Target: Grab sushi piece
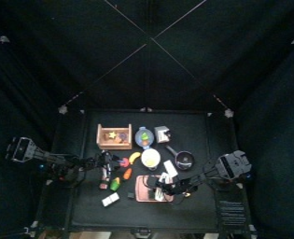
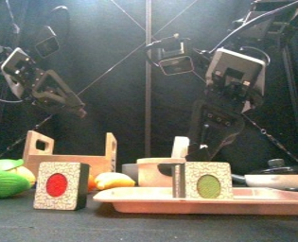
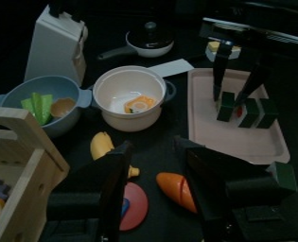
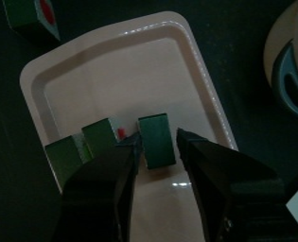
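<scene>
Sushi pieces (image 4: 151, 140) stand low-centre in the right wrist frame on the pink tray (image 4: 100, 66), right fingers (image 4: 227, 170) spread astride one, apparently to pinch it; left fingers (image 3: 113, 180) spread, idle over tabletop (image 3: 164, 142).

A white bowl (image 3: 130, 97) sits mid-table with a blue bowl (image 3: 38, 99) of greens touching it at nine o'clock and a black pan (image 3: 149, 42) at twelve. A wooden crate (image 3: 12, 163) stands at seven o'clock, a banana (image 3: 102, 146) and carrot (image 3: 178, 189) near it.
</scene>
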